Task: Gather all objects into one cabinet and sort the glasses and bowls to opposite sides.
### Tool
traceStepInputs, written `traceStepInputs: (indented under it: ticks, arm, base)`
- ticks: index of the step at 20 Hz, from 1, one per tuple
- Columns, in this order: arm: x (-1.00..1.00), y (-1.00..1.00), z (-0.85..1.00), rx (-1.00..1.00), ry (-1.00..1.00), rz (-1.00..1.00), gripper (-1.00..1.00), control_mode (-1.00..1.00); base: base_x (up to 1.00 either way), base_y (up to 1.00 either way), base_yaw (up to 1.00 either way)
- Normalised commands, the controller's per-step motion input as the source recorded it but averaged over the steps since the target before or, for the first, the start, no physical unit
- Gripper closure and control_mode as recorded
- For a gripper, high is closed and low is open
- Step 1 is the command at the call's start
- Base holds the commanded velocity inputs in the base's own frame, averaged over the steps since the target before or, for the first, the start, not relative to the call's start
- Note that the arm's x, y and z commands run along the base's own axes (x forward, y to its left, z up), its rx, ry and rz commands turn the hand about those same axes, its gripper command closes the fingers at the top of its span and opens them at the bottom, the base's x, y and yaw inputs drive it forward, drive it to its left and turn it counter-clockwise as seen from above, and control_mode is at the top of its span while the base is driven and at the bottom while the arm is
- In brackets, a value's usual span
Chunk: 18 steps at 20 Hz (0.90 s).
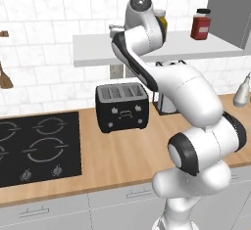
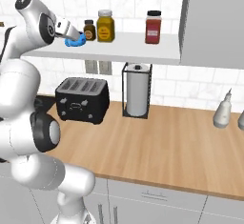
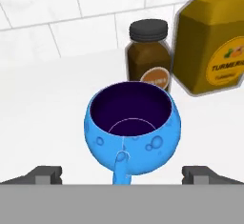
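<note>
- One small bright blue mug [image 3: 133, 128] with a dark inside stands upright on the pale-grey shelf board [image 2: 124, 50], near its left end in the right base view.
- Its blue surface is dotted with bubble-like marks, and its handle sticks out on the side facing the hand.
- Gripper [image 3: 127, 175] hovers right at the mug, jaws spread wide, one dark fingertip on each side, holding nothing.
- Just behind the mug stands a small brown jar with a black lid [image 3: 148, 55], and beside that a big yellow turmeric jar [image 3: 213, 42].
- Farther along the shelf stands a red-filled jar with a dark lid [image 2: 153, 27].
- Below, on the wooden desk [image 2: 176, 147], sit a black toaster [image 2: 82, 100] and a paper towel roll in a wire holder [image 2: 137, 89].
</note>
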Motion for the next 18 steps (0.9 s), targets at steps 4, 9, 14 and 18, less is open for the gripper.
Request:
traceStepInputs:
  ticks: [4, 9, 14, 18]
  arm:
    - [0.07, 0.00, -0.07, 0.11, 0.01, -0.07, -1.00, -1.00]
    - [0.00, 0.00, 0.00, 0.08, 0.00, -0.04, -1.00, -1.00]
    - [-0.13, 0.00, -0.02, 0.06, 0.00, -0.03, -1.00, -1.00]
    - [-0.05, -0.01, -0.13, 0.02, 0.00, -0.01, -1.00, -1.00]
  base:
    - [0.00, 0.00, 0.00]
    - [0.00, 0.00, 0.00]
    - [0.00, 0.00, 0.00]
    - [0.00, 0.00, 0.00]
